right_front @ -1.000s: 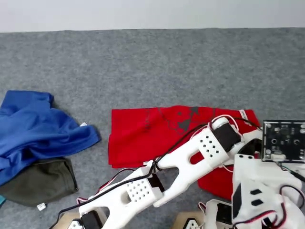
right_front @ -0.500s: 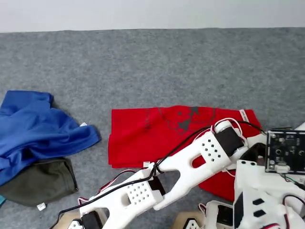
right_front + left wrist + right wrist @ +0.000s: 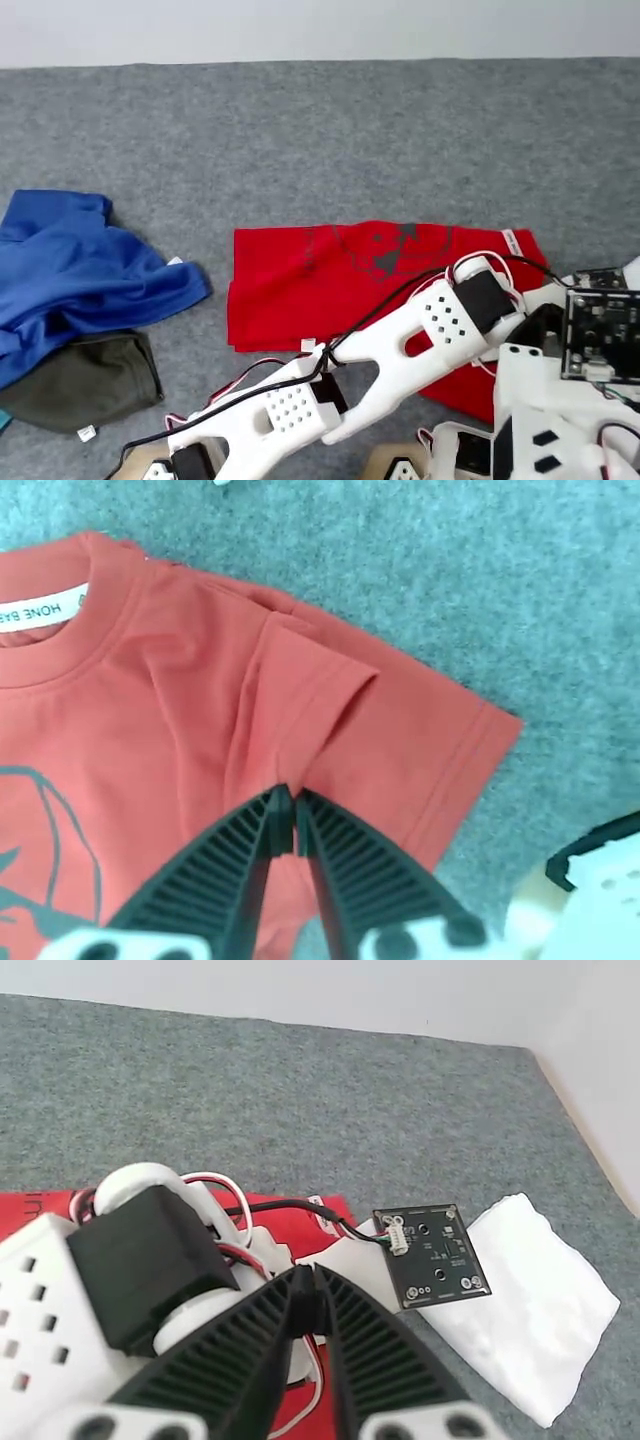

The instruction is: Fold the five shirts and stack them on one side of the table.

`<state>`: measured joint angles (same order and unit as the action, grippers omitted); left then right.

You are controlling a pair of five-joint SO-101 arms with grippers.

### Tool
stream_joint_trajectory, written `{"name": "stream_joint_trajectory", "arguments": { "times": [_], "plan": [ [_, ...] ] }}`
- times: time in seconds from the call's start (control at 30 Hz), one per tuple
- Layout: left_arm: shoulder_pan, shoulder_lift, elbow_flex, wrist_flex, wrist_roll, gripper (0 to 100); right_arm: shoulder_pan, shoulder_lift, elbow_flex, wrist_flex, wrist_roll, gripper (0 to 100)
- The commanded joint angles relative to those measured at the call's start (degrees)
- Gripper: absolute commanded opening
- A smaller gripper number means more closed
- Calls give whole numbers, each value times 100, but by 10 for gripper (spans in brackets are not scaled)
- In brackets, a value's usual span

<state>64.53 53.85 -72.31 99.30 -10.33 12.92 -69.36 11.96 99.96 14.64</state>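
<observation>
A red shirt [image 3: 320,280] lies flat in the middle of the grey table, its sleeve [image 3: 400,730] spread toward the table's right side. My left arm [image 3: 430,325] stretches across it from the front left. In the left wrist view my left gripper [image 3: 286,802] is shut on a puckered fold of the red shirt where the sleeve joins the body. My right gripper [image 3: 305,1282] is shut with nothing in it, hanging just above the left arm's wrist [image 3: 140,1250]. A blue shirt [image 3: 80,270] lies crumpled at the left, on top of a dark olive shirt [image 3: 90,385].
A folded white shirt [image 3: 530,1300] lies on the table to the right of the red shirt. The left arm's camera board [image 3: 432,1253] sits close below the right gripper. The right arm's own board [image 3: 603,335] is at the front right. Bare grey table [image 3: 330,140] runs behind the shirts.
The left arm's wrist has shifted a little to the right and toward the front over the red shirt. The right arm's camera board has dropped lower in the high view.
</observation>
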Motion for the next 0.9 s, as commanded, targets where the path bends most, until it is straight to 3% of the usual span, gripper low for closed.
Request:
{"name": "stream_joint_trajectory", "arguments": {
  "times": [0.0, 0.33, 0.67, 0.87],
  "plan": [
    [0, -993, -110, 105, -141, 6, -48, 215, 158, -48, -53, 20],
    [-1301, -475, -127, -176, -475, 6, -48, 215, 167, -48, -53, 20],
    [-1459, -26, -136, -176, -475, 9, -48, 215, 167, -48, -53, 20],
    [-1538, 290, -136, -176, -334, 166, -48, 215, 167, -31, -44, 20]
  ]
}}
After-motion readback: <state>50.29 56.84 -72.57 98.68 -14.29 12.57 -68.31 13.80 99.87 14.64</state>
